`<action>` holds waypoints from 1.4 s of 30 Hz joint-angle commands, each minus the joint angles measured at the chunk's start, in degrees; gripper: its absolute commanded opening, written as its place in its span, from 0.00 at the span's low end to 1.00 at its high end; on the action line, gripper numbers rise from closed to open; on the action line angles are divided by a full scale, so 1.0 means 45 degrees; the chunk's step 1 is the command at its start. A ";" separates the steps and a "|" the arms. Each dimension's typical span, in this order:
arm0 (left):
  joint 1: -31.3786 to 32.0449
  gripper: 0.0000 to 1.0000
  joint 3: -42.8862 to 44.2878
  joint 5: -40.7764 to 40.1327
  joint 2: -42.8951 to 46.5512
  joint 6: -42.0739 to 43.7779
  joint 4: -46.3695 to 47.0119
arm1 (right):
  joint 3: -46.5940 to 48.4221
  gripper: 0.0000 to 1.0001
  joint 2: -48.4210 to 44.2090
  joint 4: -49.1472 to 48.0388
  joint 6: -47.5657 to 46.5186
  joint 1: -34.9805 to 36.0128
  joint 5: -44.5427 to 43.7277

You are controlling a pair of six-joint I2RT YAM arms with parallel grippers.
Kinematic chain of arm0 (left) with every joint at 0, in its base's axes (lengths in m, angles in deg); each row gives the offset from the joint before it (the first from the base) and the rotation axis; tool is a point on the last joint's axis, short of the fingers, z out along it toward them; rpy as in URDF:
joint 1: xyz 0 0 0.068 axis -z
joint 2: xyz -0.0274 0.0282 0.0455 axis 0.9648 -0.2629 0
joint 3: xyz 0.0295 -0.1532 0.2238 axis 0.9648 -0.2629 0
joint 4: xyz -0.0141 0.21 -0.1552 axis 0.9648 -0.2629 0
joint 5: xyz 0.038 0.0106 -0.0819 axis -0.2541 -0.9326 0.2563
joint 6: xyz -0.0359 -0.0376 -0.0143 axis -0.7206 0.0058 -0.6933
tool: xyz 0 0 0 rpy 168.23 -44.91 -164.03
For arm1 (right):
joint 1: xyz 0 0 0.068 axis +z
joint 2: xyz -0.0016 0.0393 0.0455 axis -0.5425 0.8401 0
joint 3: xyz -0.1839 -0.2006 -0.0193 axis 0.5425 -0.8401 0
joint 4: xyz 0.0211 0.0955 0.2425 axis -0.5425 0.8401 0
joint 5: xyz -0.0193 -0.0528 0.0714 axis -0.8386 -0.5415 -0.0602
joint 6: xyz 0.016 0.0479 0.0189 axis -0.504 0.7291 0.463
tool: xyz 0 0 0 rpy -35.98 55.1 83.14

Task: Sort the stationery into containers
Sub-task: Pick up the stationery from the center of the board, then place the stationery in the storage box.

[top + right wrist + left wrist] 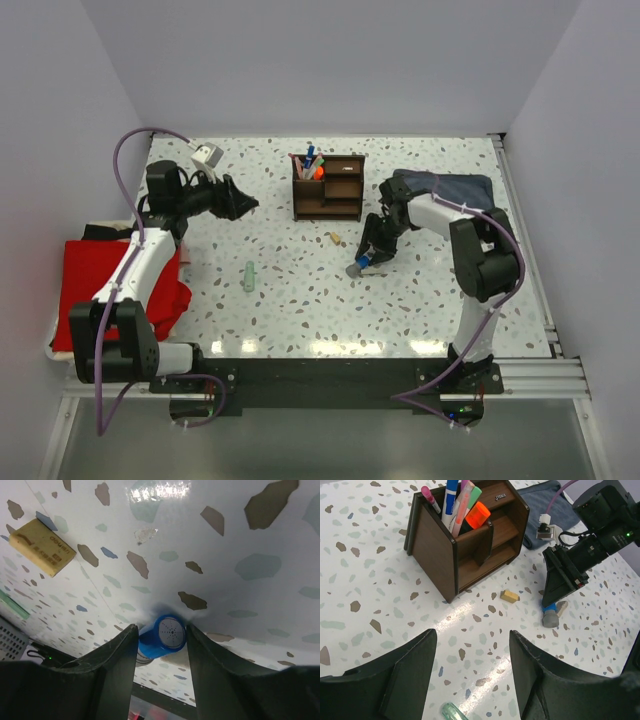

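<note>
The blue cylinder (169, 635) lies on the speckled counter (225, 540), not yet grasped by the right end effector (162, 632), whose part-open fingers stand on both sides of it. A tan eraser (42, 547) lies near that end effector, apart from it. The left end effector (472, 636) hangs released, with nothing between its fingers. The dark wooden desk organizer (435, 545), with pens (451, 500) standing in it, sits ahead of it, and a pale green tube (454, 711) lies just beneath.
</note>
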 commanded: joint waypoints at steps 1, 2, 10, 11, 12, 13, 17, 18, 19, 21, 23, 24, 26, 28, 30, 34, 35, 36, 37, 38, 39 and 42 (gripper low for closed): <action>-0.0112 0.65 0.0026 0.0034 -0.0082 0.0097 0.0303 | 0.0777 0.48 0.0483 -0.0106 0.0242 0.0352 -0.0296; -0.0112 0.65 0.0026 0.0034 -0.0121 0.0097 0.0322 | 0.0818 0.47 0.0638 -0.0126 0.0242 0.0392 -0.0219; -0.0112 0.65 0.0143 -0.0005 -0.0296 0.0117 0.0321 | 0.1033 0.35 0.0347 0.0069 -0.0109 0.0470 -0.0159; -0.0112 0.65 0.0124 -0.0005 -0.0316 0.0098 0.0303 | 0.1033 0.33 0.0289 0.0069 -0.0342 0.0451 -0.0140; -0.0112 0.65 0.0124 -0.0005 -0.0355 0.0039 0.0341 | 0.1033 0.31 0.0172 0.0050 -0.0499 0.0470 -0.0140; -0.0112 0.65 0.0143 0.0014 -0.0433 0.0000 0.0322 | 0.1111 0.19 0.0113 0.0069 -0.0694 0.0490 -0.0178; -0.0112 0.65 0.0357 0.0092 -0.0667 -0.0195 0.0888 | 0.1735 0.00 -0.0219 0.0420 -0.2096 0.0509 -0.0589; -0.0112 0.65 0.0397 0.0112 -0.0707 -0.0234 0.0888 | 0.1930 0.00 -0.0355 0.0498 -0.2372 0.0567 -0.0589; -0.0112 0.65 0.0455 0.0131 -0.0784 -0.0254 0.0908 | 0.2396 0.00 -0.0608 0.0596 -0.2627 0.0587 -0.0531; -0.0112 0.65 0.0631 0.0151 -0.0882 -0.0273 0.0966 | 0.3312 0.00 -0.0863 0.0830 -0.3719 0.0723 -0.0511; -0.0112 0.65 0.0709 0.0171 -0.0980 -0.0313 0.1083 | 0.3863 0.00 -0.1215 0.0832 -0.4790 0.0841 -0.0238; -0.0112 0.65 0.0710 0.0190 -0.1019 -0.0351 0.1122 | 0.4059 0.00 -0.1409 0.0599 -0.5048 0.0938 -0.0276; -0.0112 0.65 0.0768 0.0249 -0.1156 -0.0430 0.1240 | 0.3983 0.00 -0.2071 -0.0450 -0.5575 0.0978 -0.0471; -0.0112 0.65 0.0807 0.0288 -0.1273 -0.0527 0.1356 | 0.3749 0.00 -0.2522 -0.1177 -0.6006 0.1173 -0.0705; -0.0112 0.65 0.0905 0.0307 -0.1312 -0.0605 0.1396 | 0.3379 0.00 -0.3089 -0.2465 -0.6612 0.1407 -0.1155; -0.0112 0.65 0.1042 0.0288 -0.1410 -0.0606 0.1396 | 0.2539 0.00 -0.3890 -0.4984 -0.7510 0.1642 -0.2052; -0.0112 0.65 0.1061 0.0288 -0.1429 -0.0606 0.1396 | 0.2324 0.00 -0.4008 -0.6130 -0.8034 0.1700 -0.2305; -0.0093 0.65 0.1061 0.0288 -0.1449 -0.0606 0.1416 | 0.1742 0.00 -0.4241 -0.6799 -0.8271 0.1855 -0.3042; -0.0093 0.65 0.1061 0.0288 -0.1469 -0.0606 0.1416 | 0.1388 0.00 -0.4320 -0.7521 -0.8602 0.1915 -0.3379; -0.0093 0.65 0.1042 0.0288 -0.1488 -0.0606 0.1416 | 0.1075 0.00 -0.4379 -0.8920 -0.9147 0.1954 -0.3730; -0.0093 0.65 0.1042 0.0288 -0.1508 -0.0625 0.1416 | 0.0628 0.00 -0.4361 -0.9476 -0.9385 0.2051 -0.4236; -0.0093 0.65 0.1081 0.0288 -0.1547 -0.0606 0.1396 | -0.0271 0.00 -0.4244 -1.1702 -0.9913 0.2072 -0.4824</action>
